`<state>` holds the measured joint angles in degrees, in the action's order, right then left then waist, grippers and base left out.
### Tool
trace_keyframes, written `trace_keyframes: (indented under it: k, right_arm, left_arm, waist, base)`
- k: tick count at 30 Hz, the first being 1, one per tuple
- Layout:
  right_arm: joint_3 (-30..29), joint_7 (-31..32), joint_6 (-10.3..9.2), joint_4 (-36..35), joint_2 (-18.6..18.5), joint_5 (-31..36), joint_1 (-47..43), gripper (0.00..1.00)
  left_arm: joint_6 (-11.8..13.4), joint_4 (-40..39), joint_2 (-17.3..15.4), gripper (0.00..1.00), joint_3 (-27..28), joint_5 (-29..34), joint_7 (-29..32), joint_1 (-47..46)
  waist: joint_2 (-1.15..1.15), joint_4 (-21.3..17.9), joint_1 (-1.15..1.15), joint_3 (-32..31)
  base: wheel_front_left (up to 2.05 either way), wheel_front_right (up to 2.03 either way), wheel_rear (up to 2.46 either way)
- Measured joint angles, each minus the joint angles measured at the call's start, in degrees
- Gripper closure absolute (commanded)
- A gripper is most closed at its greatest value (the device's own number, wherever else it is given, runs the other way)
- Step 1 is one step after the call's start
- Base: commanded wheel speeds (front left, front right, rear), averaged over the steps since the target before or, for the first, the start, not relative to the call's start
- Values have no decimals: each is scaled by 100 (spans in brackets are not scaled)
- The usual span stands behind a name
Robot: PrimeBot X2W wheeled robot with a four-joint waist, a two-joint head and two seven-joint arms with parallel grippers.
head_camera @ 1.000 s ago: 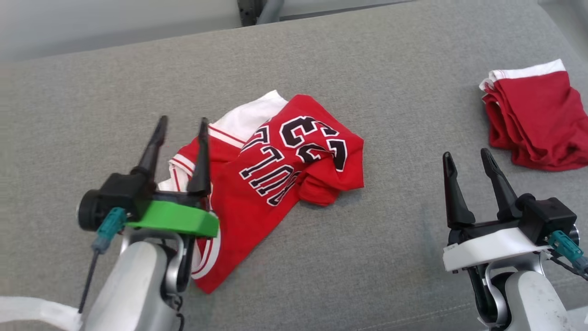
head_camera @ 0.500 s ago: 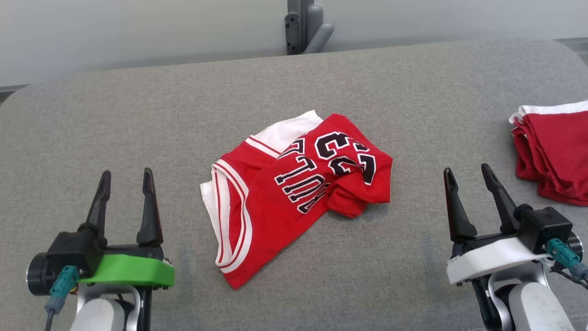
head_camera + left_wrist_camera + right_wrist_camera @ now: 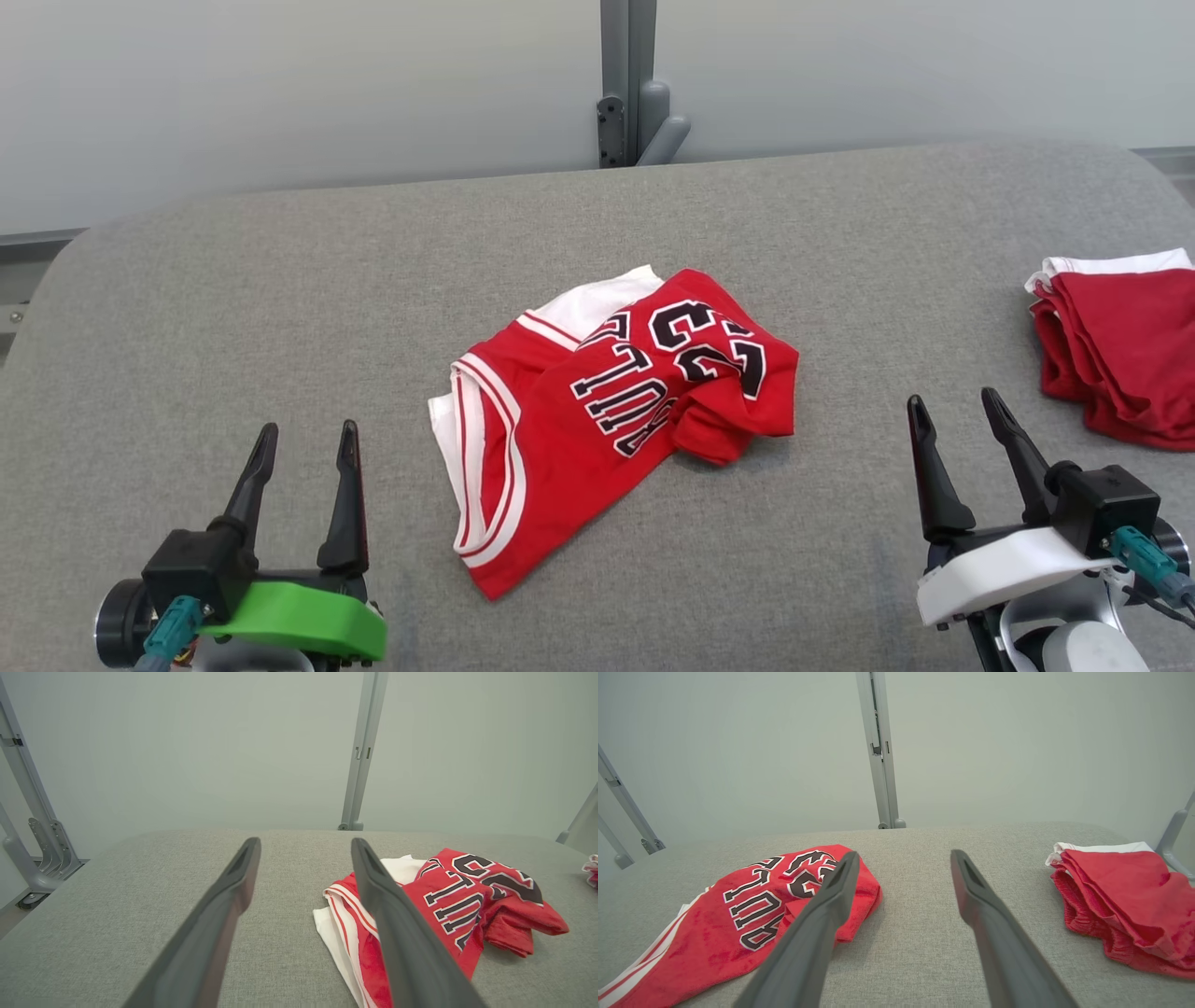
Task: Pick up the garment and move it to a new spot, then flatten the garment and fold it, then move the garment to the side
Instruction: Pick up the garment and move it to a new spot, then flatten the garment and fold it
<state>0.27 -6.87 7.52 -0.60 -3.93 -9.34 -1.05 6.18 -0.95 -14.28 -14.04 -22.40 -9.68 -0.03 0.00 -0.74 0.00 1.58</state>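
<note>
A crumpled red jersey with white trim and black lettering, the garment (image 3: 607, 420), lies in the middle of the grey padded surface (image 3: 280, 308). It also appears in the left wrist view as the garment (image 3: 458, 905) to the right of the fingers, and in the right wrist view as the garment (image 3: 738, 910) to the left. My left gripper (image 3: 308, 439) stands open at the lower left, clear of the cloth. My right gripper (image 3: 952, 406) stands open at the lower right, with nothing between its fingers.
A folded pile of red cloth with a white band (image 3: 1120, 345) lies at the right edge of the surface, also seen as the red pile (image 3: 1125, 896) in the right wrist view. A grey metal post (image 3: 630, 84) rises behind the surface against a pale wall.
The head camera has tilted up, so the whole scene has shifted down. My left gripper has drawn back from over the garment's left edge to the lower left. The garment lies as before.
</note>
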Motion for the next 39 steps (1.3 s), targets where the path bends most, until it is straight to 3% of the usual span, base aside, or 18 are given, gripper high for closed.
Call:
trace_keyframes:
  k: [28,39]
  right_arm:
    - [-49,119,0,-112,64,18,-192,0]
    - [680,270,-1,448,-314,98,43,0]
  left_arm:
    - [179,-199,-59,0,-99,-24,130,206]
    - [182,-232,-12,0,-253,35,153,-147]
  waist:
    - [0,48,0,-132]
    - [0,219,0,135]
  base:
    - [0,0,0]
    - [0,0,0]
